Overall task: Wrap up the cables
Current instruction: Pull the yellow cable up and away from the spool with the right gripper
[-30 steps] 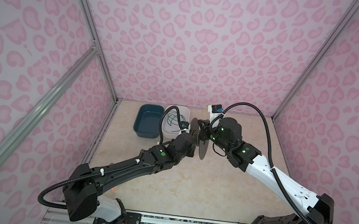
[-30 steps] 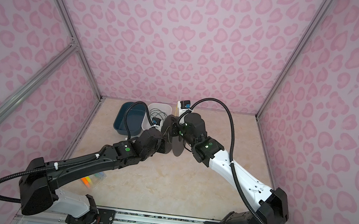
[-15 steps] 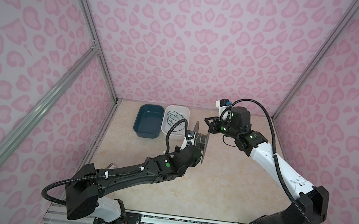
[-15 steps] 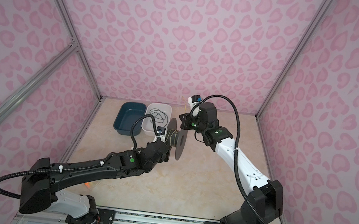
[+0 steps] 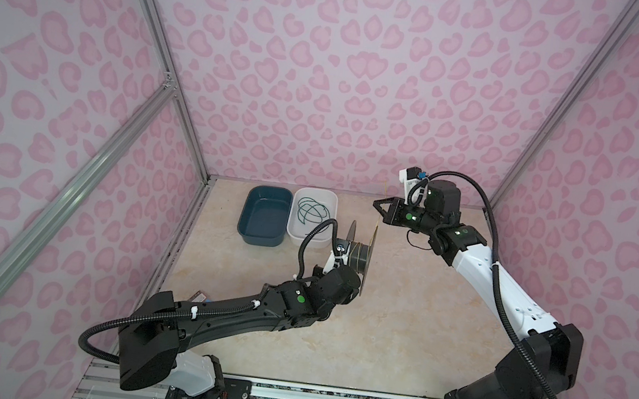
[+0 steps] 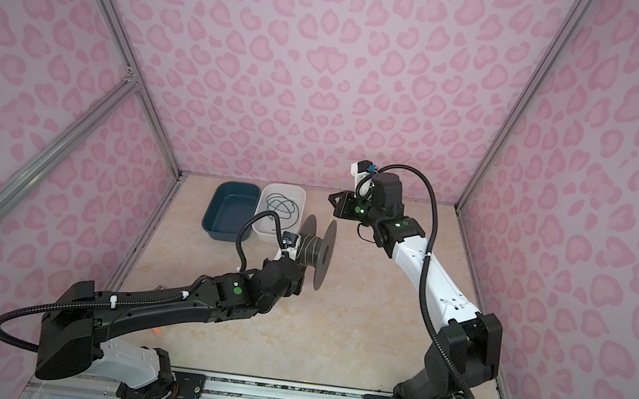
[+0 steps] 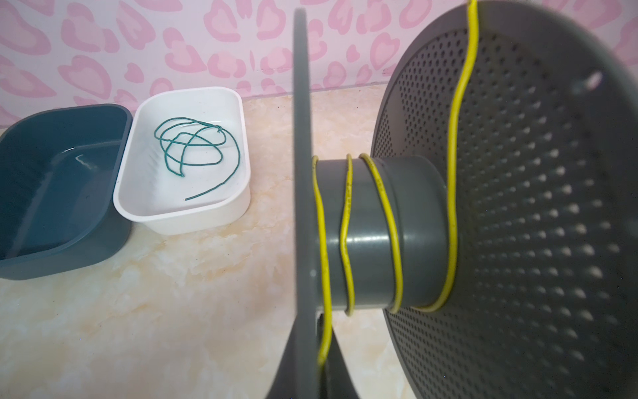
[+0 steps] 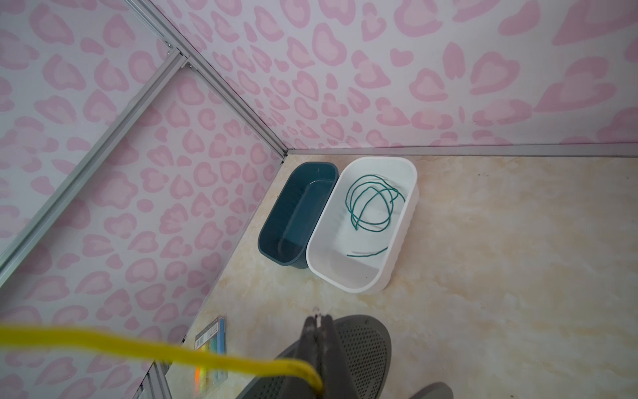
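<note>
Yellow cable (image 8: 138,345) pinched in right claw (image 8: 318,321), wound round spool (image 7: 369,224).

The spool (image 7: 366,238) was matt grey plastic. The white tub (image 7: 193,224) and blue tub (image 7: 69,264) were glossy plastic. The worktop (image 7: 172,311) looked smooth, faintly shiny stone. The yellow cable (image 7: 395,241) had a smooth sheath.

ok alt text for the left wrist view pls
Close-up of a dark grey spool with a yellow cable wound a few turns round its hub. Behind it on the table, a white bin holds a loose green cable, beside an empty blue bin.
</note>
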Robot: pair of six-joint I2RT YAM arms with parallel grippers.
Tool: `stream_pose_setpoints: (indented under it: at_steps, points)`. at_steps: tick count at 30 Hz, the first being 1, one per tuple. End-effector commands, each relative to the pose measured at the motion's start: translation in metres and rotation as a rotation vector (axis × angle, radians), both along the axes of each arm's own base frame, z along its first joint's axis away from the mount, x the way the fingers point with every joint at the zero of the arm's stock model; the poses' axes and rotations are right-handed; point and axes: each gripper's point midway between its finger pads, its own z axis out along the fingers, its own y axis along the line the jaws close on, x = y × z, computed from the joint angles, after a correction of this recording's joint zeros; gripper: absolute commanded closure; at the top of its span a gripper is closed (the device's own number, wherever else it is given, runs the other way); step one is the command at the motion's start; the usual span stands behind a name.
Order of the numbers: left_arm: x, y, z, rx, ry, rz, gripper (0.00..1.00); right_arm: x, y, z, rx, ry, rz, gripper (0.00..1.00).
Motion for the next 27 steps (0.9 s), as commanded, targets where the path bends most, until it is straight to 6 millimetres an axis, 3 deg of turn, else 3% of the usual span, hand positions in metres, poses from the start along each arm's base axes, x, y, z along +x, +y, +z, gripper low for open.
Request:
stream_pose_setpoints:
  at_steps: [1,3,18,27]
  points:
    - [-0.037,0.035,-0.064,0.307,0.212,-0.087,0.96,0.039,-0.029,0.092,0.131,-0.351,-0.163,1.0]
    - [-0.037,0.035,-0.064,0.308,0.212,-0.089,0.96,0.041,-0.034,0.109,0.148,-0.378,-0.171,1.0]
    - [-0.042,0.03,-0.067,0.322,0.212,-0.107,0.96,0.048,-0.05,0.145,0.24,-0.422,-0.176,1.0]
    - [-0.047,0.025,-0.069,0.33,0.21,-0.122,0.96,0.048,-0.054,0.15,0.254,-0.423,-0.181,1.0]
